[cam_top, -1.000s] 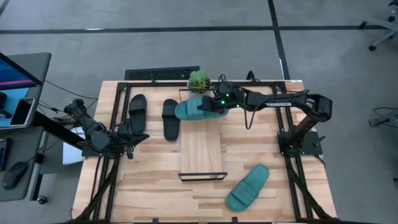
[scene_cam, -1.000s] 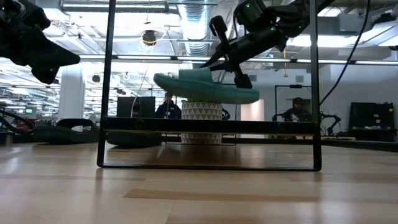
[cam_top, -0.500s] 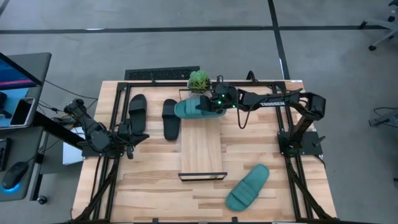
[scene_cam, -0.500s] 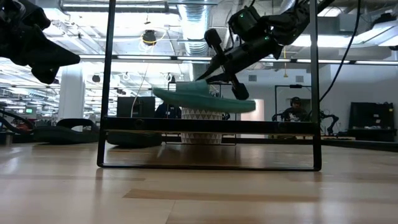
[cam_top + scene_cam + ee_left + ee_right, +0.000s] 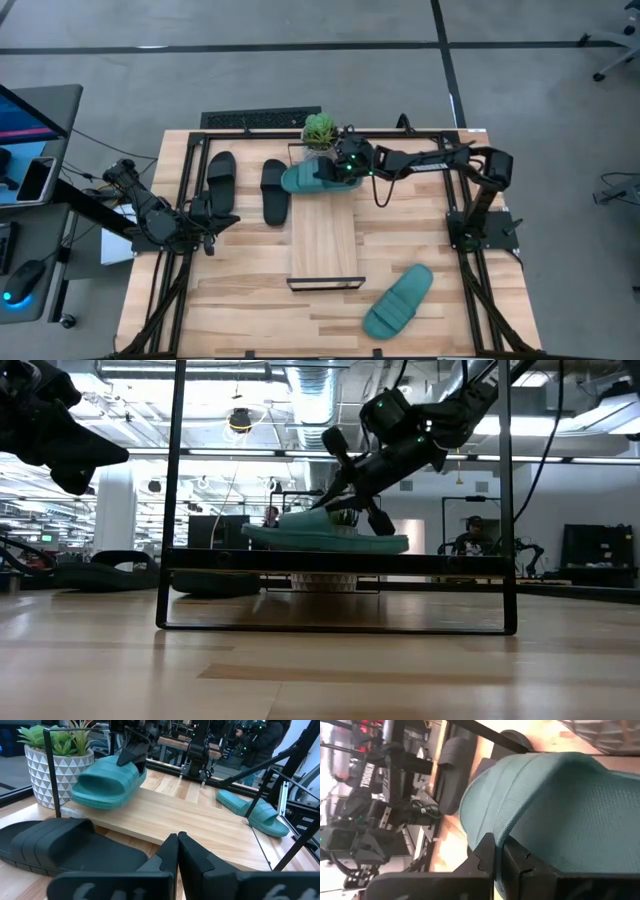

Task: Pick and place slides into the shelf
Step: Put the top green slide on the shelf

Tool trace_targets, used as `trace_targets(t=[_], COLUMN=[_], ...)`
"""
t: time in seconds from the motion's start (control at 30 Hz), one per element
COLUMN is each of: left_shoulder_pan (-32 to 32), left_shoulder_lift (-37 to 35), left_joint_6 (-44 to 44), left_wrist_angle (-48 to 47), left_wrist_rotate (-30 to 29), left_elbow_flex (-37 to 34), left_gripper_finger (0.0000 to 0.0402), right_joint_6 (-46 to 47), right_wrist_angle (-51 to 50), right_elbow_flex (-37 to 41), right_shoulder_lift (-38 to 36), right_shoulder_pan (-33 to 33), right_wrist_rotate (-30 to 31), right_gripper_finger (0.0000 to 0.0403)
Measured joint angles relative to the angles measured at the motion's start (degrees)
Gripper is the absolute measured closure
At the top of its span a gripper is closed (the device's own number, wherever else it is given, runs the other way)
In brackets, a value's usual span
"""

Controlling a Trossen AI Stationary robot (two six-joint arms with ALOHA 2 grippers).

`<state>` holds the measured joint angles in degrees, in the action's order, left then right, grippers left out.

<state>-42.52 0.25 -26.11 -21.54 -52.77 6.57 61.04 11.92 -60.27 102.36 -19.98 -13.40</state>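
The right hand [image 5: 338, 170] is clamped on the wide strap of a teal-green open-toe slide sandal [image 5: 310, 176], which lies crosswise on the far end of the long light-wood shelf board with a thin black metal frame [image 5: 323, 240], beside the small potted plant [image 5: 320, 130]. Two black slide sandals [image 5: 273, 190] lie on the wooden desk [image 5: 250, 300] left of the shelf; a second teal-green sandal [image 5: 398, 300] lies near its right front corner. The left hand [image 5: 212, 212], fingers together, hovers left of the shelf.
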Motion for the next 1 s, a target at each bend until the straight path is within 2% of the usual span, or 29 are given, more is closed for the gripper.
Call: trace_targets(t=[0.8,1.0], left_shoulder_pan=[0.02,0.01], left_shoulder_lift=[0.00,0.00], left_joint_6=[0.00,0.00], left_wrist_angle=[0.00,0.00], left_wrist_rotate=[-0.02,-0.02], left_elbow_flex=[0.00,0.00], left_gripper_finger=[0.0401,0.0401], right_joint_6=[-1.71,-1.67], right_wrist_angle=[-1.25,-1.14], right_elbow_flex=[0.00,0.00], right_shoulder_lift=[0.18,0.18], right_shoulder_pan=[-1.12,-1.12], right_wrist_rotate=[0.63,0.64], right_gripper_finger=[0.0402,0.0383])
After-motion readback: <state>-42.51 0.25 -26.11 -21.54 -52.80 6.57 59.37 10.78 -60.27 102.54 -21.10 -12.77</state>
